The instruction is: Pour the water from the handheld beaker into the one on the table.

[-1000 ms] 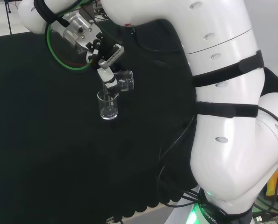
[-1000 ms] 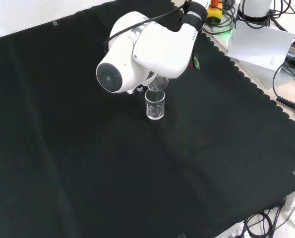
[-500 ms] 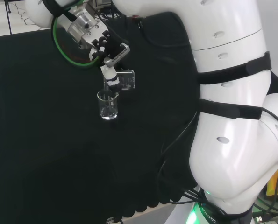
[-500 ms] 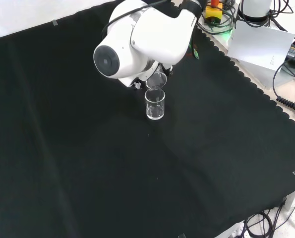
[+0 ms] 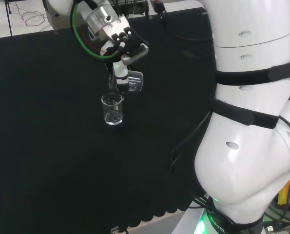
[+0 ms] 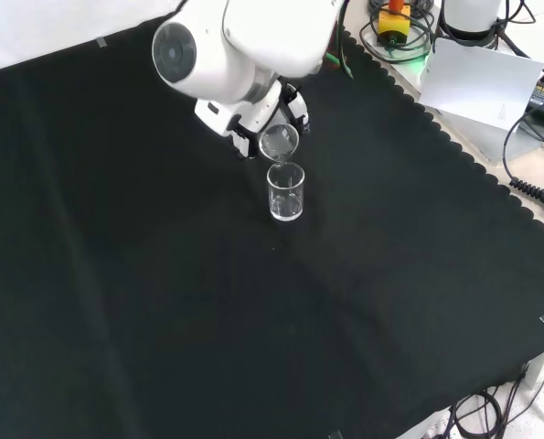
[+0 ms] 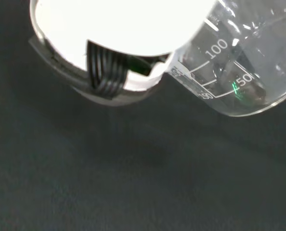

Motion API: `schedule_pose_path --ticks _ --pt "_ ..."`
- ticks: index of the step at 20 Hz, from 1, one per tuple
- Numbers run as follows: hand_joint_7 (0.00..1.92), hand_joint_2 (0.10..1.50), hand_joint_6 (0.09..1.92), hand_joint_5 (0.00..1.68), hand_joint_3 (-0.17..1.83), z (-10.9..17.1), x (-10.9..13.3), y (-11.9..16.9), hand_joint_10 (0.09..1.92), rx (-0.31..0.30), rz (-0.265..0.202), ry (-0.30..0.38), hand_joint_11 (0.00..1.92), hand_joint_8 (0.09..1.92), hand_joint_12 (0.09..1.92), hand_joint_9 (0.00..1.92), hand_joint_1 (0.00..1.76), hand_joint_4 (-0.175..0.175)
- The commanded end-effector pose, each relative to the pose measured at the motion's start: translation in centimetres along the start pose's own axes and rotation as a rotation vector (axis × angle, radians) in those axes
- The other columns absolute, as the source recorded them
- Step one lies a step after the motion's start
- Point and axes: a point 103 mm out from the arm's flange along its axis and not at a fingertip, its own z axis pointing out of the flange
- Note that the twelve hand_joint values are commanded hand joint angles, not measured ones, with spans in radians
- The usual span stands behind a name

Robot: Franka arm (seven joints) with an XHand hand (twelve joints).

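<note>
Black and white robot hand (image 5: 119, 48) curled round small clear glass beaker (image 5: 134, 82), held tipped over and above second clear glass beaker (image 5: 112, 109). Second beaker upright on black cloth (image 6: 162, 302), just below held one's rim in front view (image 6: 279, 142).
</note>
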Motion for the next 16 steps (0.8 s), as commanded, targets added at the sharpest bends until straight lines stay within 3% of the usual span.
schedule_pose_path --ticks 1,6,10,16 --pt "1.16 0.62 1.03 1.1 0.85 0.7 -3.8 0.5 0.9 -0.176 -0.088 0.152 1.1 1.01 0.9 1.5 1.29 -0.175" --pt "1.16 0.63 1.01 1.1 0.83 1.0 -5.8 1.3 0.89 -0.262 -0.142 0.229 1.1 1.0 0.88 1.49 1.29 -0.175" --pt "1.16 0.63 1.01 1.1 0.82 1.6 -7.5 2.4 0.88 -0.314 -0.159 0.279 1.1 0.99 0.88 1.49 1.3 -0.175" --pt "1.16 0.64 1.0 1.11 0.81 3.2 -9.4 4.0 0.87 -0.402 -0.242 0.38 1.1 0.98 0.87 1.49 1.3 -0.175"
